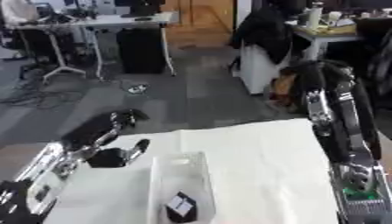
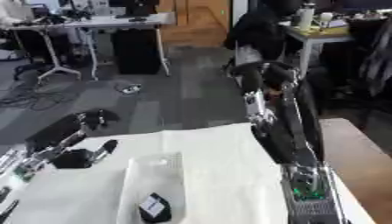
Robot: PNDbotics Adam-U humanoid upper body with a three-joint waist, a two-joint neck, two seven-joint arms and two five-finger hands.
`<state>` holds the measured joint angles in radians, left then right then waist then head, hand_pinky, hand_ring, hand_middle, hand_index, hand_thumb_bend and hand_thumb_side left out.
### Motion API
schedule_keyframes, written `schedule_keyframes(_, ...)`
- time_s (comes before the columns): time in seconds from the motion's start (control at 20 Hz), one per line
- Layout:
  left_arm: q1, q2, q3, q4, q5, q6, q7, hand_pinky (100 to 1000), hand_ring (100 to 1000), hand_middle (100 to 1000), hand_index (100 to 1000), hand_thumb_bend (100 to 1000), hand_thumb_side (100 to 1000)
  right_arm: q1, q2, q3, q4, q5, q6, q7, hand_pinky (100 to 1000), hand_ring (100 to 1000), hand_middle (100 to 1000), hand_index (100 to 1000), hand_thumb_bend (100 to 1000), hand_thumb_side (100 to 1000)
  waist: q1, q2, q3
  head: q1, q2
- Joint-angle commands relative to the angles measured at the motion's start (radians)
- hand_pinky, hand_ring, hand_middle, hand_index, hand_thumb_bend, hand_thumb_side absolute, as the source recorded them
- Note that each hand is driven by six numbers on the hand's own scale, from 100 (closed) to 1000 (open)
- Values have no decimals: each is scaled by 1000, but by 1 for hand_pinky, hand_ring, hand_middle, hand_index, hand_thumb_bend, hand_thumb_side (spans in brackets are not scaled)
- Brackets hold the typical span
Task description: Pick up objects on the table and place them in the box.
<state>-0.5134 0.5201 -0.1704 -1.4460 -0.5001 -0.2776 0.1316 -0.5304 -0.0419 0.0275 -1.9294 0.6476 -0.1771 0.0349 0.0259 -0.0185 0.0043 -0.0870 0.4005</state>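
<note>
One left hand [image 1: 115, 156], fingers open, empty

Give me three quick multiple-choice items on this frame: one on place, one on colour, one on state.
1. Where is the dark object with the white label?
A. On the white cloth beside the box
B. Inside the clear box
C. On the floor

2. What colour is the cloth on the table?
A. White
B. Red
C. Green

3. What is the left robot hand holding?
A. The clear box
B. The labelled object
C. Nothing that can be seen

Answers:
1. B: the dark object lies within the walls of the clear box, near its front end.
2. A: the cloth covering the table is white.
3. C: the left robot hand sits above the table's left edge, apart from the box, with no item seen in it.
</note>
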Motion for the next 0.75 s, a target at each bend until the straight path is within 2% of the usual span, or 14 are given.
schedule_keyframes(0.05,54,-36,76,-199,112,46,2,412,572,650,775,131,932,-21,-26,-14,7,7,3,-11,317,342,363,633,114,991,-8,-11,17,-39,-73)
schedule_keyframes(0.15,79,-58,99,-291,137,51,-46,409,563,640,764,131,928,-23,-37,-17,21,8,0,-14,316,342,364,631,112,993,-16,-12,34,-71,-131)
schedule_keyframes(0.35,82,-73,120,-389,194,79,-95,412,559,636,765,136,923,-31,-47,-12,49,6,-14,-11,315,342,364,629,107,997,-24,-11,54,-210,-303)
schedule_keyframes(0.45,79,-72,118,-410,204,96,-102,410,559,637,763,134,924,-37,-47,-9,58,3,-21,-9,315,342,364,629,107,997,-25,-10,58,-255,-367)
schedule_keyframes(0.55,75,-71,112,-426,206,102,-116,412,561,640,762,134,925,-41,-40,-7,60,1,-26,-7,316,343,364,629,109,996,-25,-10,60,-276,-399)
schedule_keyframes(0.75,61,-85,113,-452,208,106,-139,419,563,643,759,137,924,-56,-9,-3,39,2,-28,-13,323,348,368,628,117,987,-25,-10,61,-298,-428)
